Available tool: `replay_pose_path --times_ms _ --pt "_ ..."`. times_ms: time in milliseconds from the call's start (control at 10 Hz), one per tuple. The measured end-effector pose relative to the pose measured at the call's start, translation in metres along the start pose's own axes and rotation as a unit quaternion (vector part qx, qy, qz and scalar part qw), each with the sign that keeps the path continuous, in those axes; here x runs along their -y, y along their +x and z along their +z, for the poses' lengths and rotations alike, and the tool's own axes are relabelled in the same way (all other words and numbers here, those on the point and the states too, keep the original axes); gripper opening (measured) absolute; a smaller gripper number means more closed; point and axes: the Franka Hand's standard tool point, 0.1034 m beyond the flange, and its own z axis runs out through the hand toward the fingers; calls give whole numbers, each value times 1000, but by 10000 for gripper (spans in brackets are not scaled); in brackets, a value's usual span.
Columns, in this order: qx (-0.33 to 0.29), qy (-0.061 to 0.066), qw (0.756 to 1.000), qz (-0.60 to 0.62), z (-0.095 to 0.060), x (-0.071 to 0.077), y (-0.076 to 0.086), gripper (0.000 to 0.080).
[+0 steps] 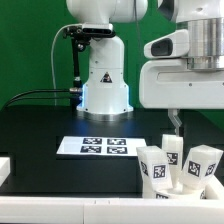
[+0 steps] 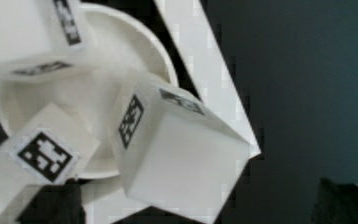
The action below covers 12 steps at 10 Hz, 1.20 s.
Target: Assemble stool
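1. Right of the marker board, as the exterior view shows it, the stool parts sit bunched near the table's front edge: several chunky white legs, each w/ a black-and-white tag, standing or leaning close together.
2. Wrist view: round seat disc lies under/behind the legs; at least three tagged legs cross over it. Can't tell which are screwed in vs. just resting.
3. Gripper hangs just above the leg cluster, on the far side from the marker board's near edge. One thin finger shows pointing down; the jaws are well open. Nothing clearly pinched between them.
4. Handling, my guess: parts look like rigid molded plastic, light, smooth, prob. a bit slippery. Not fragile, but the leaning legs would tip w/ a nudge.
5. Best hold, I'd say: across a leg's flat tagged faces, mid-length, squarely, so it won't twist out. Seat: grip by the rim only; too wide otherwise.
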Motion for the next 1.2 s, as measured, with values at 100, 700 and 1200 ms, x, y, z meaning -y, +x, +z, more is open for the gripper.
replay_pose_path --times_ms 100,700,1200 --pt "-2 -8 998 -56 2 0 0 649" --pt "14 -67 920 -385 18 7 -4 649" --pt "49 -69 913 -398 35 -12 -5 649"
